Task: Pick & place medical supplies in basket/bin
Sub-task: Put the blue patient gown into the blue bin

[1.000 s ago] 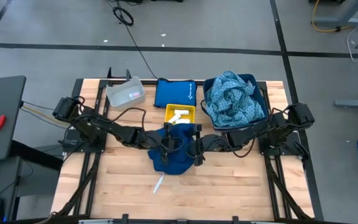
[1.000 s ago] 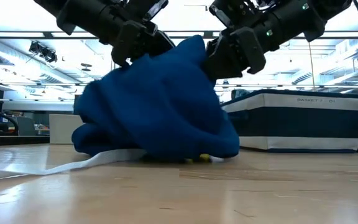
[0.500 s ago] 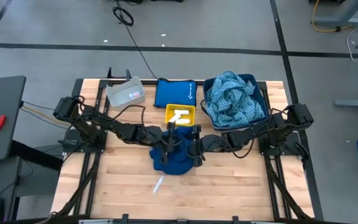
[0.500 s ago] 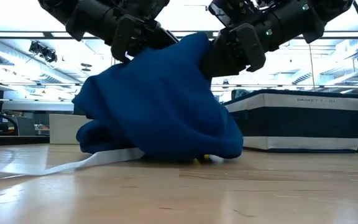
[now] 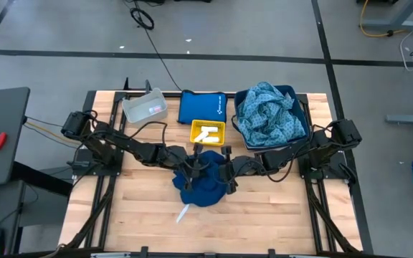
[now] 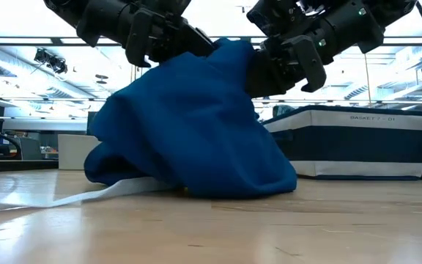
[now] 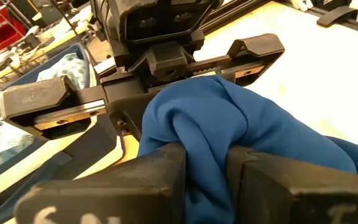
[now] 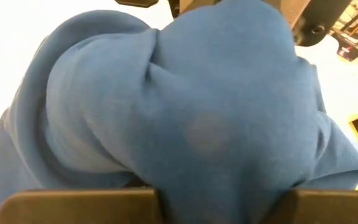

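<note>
**Desk:** What is shown at the middle of the table?

**Caption:** A plain dark-blue cloth (image 5: 201, 185) is seen bunched in a heap on the wooden table (image 5: 278, 215), its upper folds lifted between two dark arms. The left gripper (image 5: 189, 165) is pictured pinching a fold of the cloth, the fabric squeezed between its fingers (image 7: 166, 168) in the left wrist view. The right gripper (image 5: 227, 170) is set against the cloth's right side, its fingers pressed in on a thick bunch of fabric that fills the right wrist view.

**Desk:** And from table height?

**Caption:** The cloth is shown draped as a tent from the two grippers, with its lower edge resting on the tabletop. A white strip (image 6: 86, 195) is seen trailing out from under its left side.

**Desk:** Where are the other supplies?

**Caption:** A patterned light-blue cloth (image 5: 267, 115) is heaped in a dark-blue basket (image 5: 300, 107) at the far right. A small yellow bin (image 5: 208, 132) holding white packets is placed just beyond the grippers. A flat blue pouch (image 5: 201, 106) is laid behind it, with a grey tray (image 5: 145, 107) to its left. The white strip (image 5: 183, 212) is left on the near side of the cloth.
</note>
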`<act>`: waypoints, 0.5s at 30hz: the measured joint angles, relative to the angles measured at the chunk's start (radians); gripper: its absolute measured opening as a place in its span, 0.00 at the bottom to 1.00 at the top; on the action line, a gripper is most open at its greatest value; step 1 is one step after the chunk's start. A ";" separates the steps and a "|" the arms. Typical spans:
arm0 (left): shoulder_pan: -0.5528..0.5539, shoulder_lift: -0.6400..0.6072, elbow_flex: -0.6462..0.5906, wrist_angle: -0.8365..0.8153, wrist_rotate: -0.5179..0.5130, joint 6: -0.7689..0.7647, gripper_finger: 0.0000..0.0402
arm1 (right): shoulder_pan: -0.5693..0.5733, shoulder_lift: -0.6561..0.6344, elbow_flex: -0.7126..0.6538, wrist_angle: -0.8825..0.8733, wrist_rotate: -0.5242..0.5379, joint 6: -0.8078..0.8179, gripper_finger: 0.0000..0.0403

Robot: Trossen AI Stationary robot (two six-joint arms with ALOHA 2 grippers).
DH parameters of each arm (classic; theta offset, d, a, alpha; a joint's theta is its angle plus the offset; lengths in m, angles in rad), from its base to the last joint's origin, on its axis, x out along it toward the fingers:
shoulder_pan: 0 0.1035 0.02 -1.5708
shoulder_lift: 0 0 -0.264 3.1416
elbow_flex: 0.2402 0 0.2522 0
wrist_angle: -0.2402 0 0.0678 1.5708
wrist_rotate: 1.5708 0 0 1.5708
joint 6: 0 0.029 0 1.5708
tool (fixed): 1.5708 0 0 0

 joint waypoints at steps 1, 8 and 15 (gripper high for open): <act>0.000 0.000 0.000 0.000 -0.009 0.003 0.11 | 0.000 0.000 0.000 -0.002 0.006 0.003 0.16; -0.024 -0.036 0.000 0.003 -0.088 0.081 0.33 | -0.003 -0.003 0.003 0.026 0.024 0.010 0.16; -0.081 -0.145 0.009 0.023 -0.178 0.135 0.82 | -0.006 -0.002 0.010 0.053 0.026 0.012 0.16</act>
